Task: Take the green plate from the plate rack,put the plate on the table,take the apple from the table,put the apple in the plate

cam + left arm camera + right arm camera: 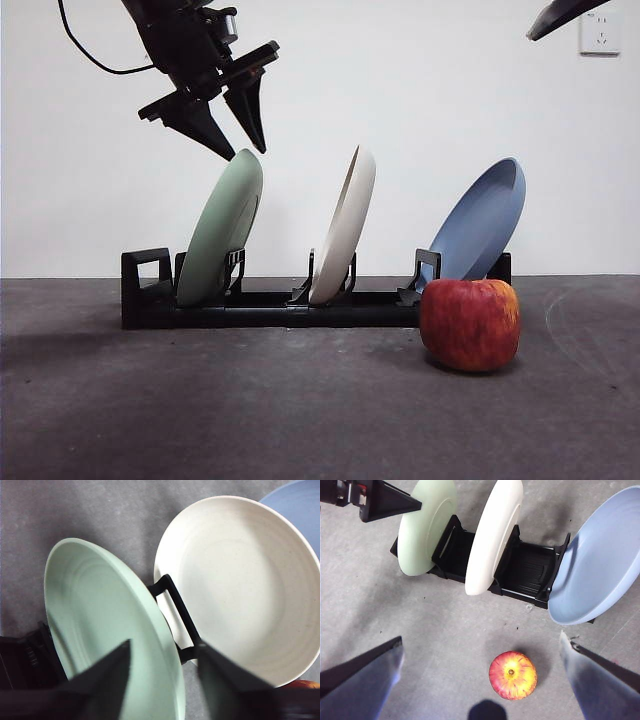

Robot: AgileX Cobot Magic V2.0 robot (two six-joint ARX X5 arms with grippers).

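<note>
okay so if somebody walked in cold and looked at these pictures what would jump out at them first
Three plates leaning in the plate rack: the green plate at one end, a cream plate in the middle, a blue plate at the other end. The left hand hangs open just above the green plate's rim. The apple sits on the table before the blue plate.

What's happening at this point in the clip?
The left gripper hangs open just above the top rim of the green plate, not yet gripping it. The plate leans in the plate rack, next to a cream-white plate and a blue plate. The apple sits on the table in front of the rack, below the blue plate. The right gripper waits open, high above the apple.
</note>
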